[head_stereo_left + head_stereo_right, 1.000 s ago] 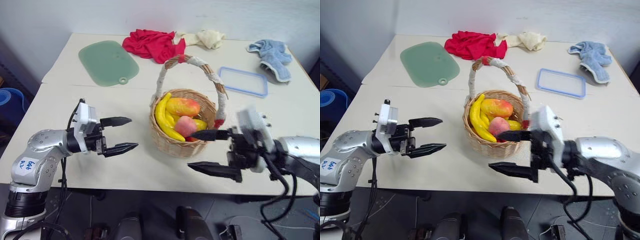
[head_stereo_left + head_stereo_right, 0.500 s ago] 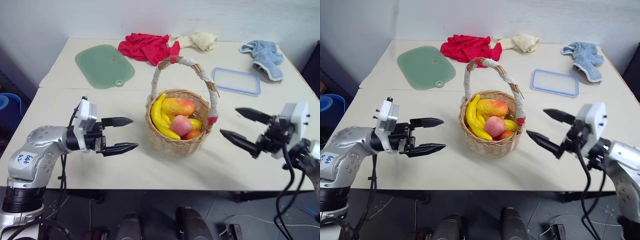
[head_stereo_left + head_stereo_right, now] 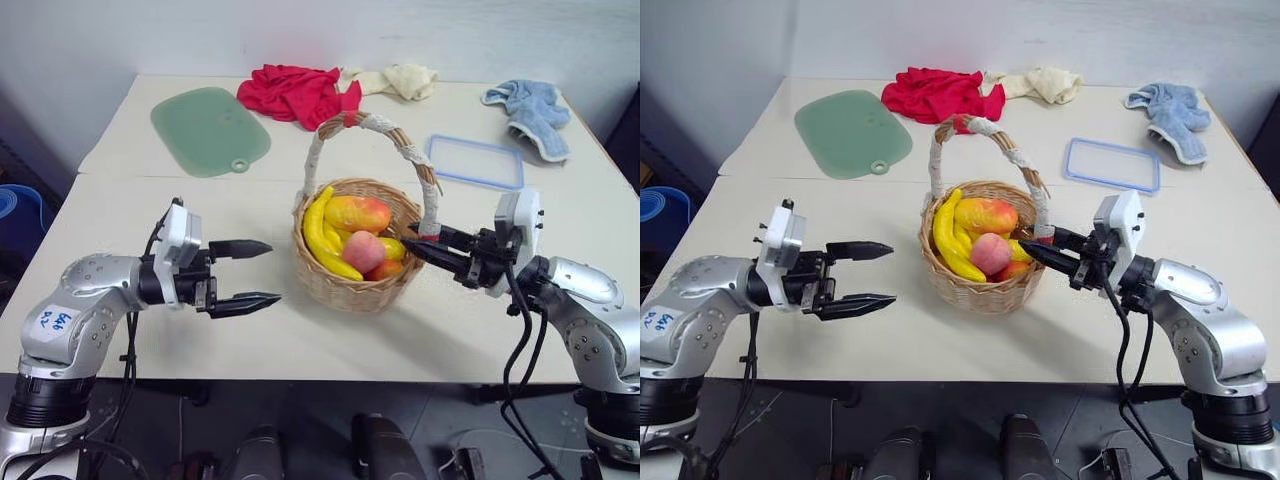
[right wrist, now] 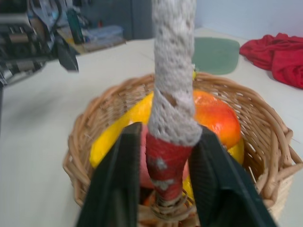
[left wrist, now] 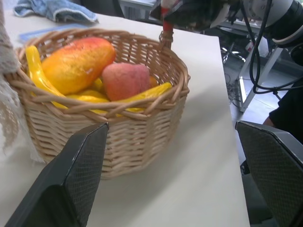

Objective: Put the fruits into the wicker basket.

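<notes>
My right gripper [image 4: 165,189] is clamped on the red-wrapped foot of the wicker basket [image 3: 345,285] handle. Just beyond its tips, inside the basket, lie the mango [image 3: 365,213], banana [image 3: 322,235] and peach [image 3: 364,251]; I see no fruit left on the table [image 3: 480,320]. My left gripper [image 3: 255,273] stands wide and empty across the basket. Risk: a sideways pull here could tip the basket and spill the fruits.

Head stereo pair looks forward-down over the table [image 3: 300,330]. Left wrist cam: level, close on wicker basket [image 5: 142,137] side. Right wrist cam: tight on its handle [image 4: 174,85]. All views share the basket.
</notes>
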Controlling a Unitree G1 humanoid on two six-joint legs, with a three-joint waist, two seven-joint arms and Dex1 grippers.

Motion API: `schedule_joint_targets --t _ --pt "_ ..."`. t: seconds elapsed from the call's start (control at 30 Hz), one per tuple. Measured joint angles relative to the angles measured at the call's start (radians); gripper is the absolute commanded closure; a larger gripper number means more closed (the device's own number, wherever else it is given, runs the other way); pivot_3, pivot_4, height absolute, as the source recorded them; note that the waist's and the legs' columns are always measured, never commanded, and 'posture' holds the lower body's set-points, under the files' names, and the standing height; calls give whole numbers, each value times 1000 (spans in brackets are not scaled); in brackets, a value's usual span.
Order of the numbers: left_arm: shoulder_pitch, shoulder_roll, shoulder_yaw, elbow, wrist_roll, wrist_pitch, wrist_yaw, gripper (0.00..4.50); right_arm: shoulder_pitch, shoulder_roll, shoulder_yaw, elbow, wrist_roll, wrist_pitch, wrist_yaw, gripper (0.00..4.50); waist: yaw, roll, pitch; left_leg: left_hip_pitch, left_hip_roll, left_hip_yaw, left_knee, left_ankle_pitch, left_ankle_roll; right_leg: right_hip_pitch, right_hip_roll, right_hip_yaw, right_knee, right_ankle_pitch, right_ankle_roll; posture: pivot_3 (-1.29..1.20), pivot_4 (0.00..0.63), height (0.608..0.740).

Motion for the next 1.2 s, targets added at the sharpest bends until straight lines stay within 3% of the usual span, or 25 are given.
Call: schedule_joint_targets --t 0.2,0.4,0.57,0.8,0.97,1.2 --pt "-62 -16 -26 47 23 -31 -17 0 98 -18 -101 -107 62 45 -79 4315 19 0 0 -1 -1 -1 1 0 0 2 0 -1 -3 0 0 0 150 740" --pt "-128 -48 -82 84 57 -64 -32 0 182 8 -370 -158 72 0 -262 4315 29 0 0 0 -1 -2 0 -1 0 2 0 -1 -2 1 0 0 150 740" --pt "-153 -59 -146 161 105 -111 -89 0 291 16 -532 -142 -11 -73 -336 4315 25 0 0 0 -1 1 0 -1 0 2 0 -1 -4 1 0 0 150 740" --pt "-243 -104 -165 244 140 -154 -119 0 384 15 -630 109 -130 -244 -267 4315 23 1 0 2 -1 1 0 -1 0 4 0 0 -5 1 1 0 150 740" --pt "-261 -129 -187 274 156 -161 -137 0 309 -16 -604 388 -185 -337 -196 4315 5 3 -1 4 -1 2 1 -1 1 4 0 1 -5 1 1 0 150 740" --pt "-285 -127 -190 275 161 -155 -156 0 296 -59 -570 492 -221 -397 -124 1918 0 5 -2 4 -1 1 0 0 0 4 1 1 -4 1 1 0 150 740"
